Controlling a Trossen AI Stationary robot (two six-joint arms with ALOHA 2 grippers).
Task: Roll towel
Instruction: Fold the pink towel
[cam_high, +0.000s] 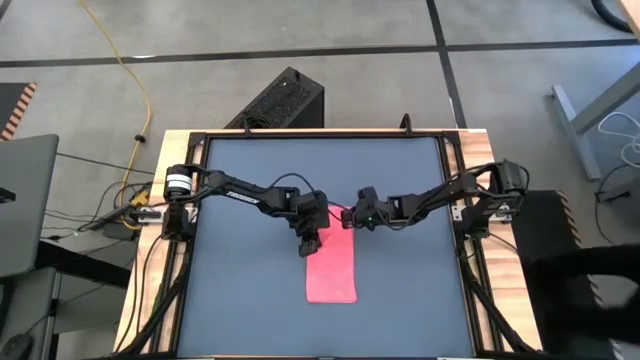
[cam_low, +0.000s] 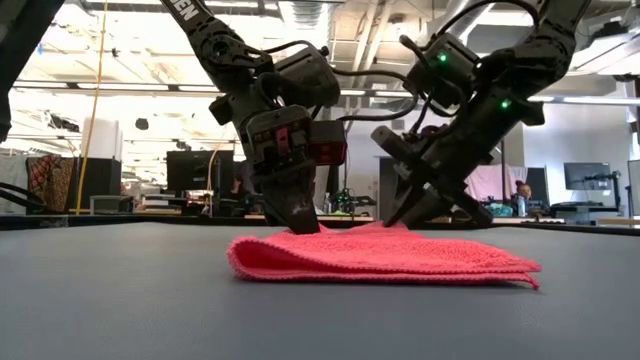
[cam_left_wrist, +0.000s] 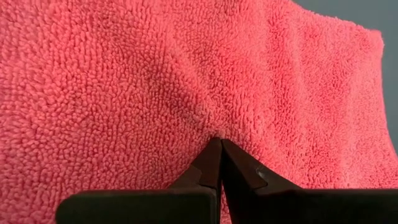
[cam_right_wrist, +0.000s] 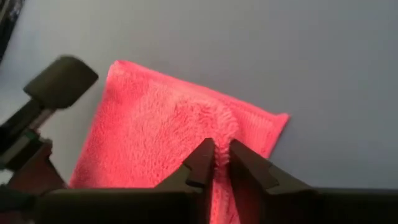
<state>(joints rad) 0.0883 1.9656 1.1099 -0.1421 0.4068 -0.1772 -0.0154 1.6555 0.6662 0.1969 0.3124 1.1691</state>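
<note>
The pink towel (cam_high: 333, 275) lies as a folded strip in the middle of the dark grey table, its long side running from far to near. My left gripper (cam_high: 311, 243) is shut, with its tips down on the towel near its left edge (cam_left_wrist: 219, 142). My right gripper (cam_high: 350, 220) is at the towel's far end, its fingers closed to a narrow gap with a ridge of towel between them (cam_right_wrist: 221, 149). In the low view the towel (cam_low: 400, 258) lies flat in several layers. My left gripper presses its shut fingertips (cam_left_wrist: 214, 152) down on the towel's top surface (cam_left_wrist: 211, 121), slanting down from the table's left. The cloth puckers in creases toward the tips. The towel stays flat on the table. My right gripper pinches a raised ridge of the towel (cam_right_wrist: 222, 127) between its two fingers, near the far end. The fingers (cam_right_wrist: 202, 158) slant down from the table's right. Around the ridge the towel lies on the table; one layer or several, I cannot tell.
Bare grey tabletop (cam_high: 250, 300) surrounds the towel on all sides inside the black frame. A black box (cam_high: 285, 100) stands on the floor beyond the far edge. In the right wrist view, part of the left arm (cam_right_wrist: 59, 81) shows close beside the towel.
</note>
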